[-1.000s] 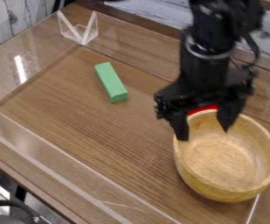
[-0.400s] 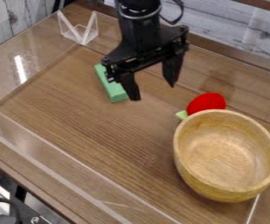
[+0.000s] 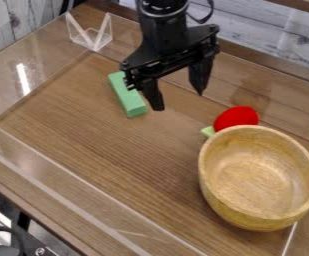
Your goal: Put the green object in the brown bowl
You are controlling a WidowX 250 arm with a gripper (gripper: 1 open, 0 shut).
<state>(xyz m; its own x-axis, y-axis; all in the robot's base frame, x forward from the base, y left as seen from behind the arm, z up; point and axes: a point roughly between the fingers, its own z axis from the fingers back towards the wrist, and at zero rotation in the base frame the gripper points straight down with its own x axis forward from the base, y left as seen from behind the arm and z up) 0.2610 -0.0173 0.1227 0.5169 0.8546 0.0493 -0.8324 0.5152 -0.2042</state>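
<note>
Wood-grain tabletop (image 3: pixel 77 150) inside clear acrylic walls (image 3: pixel 37 165), pale planks (image 3: pixel 270 40) behind.

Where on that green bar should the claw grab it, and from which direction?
Probably from straight above, across the middle of the green block, with the open jaws of the gripper pinching its two long sides. It lies flat on the table, long and narrow, so the short width fits between them.

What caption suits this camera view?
Open end effector hovers beside the green block; brown bowl sits empty.
</note>
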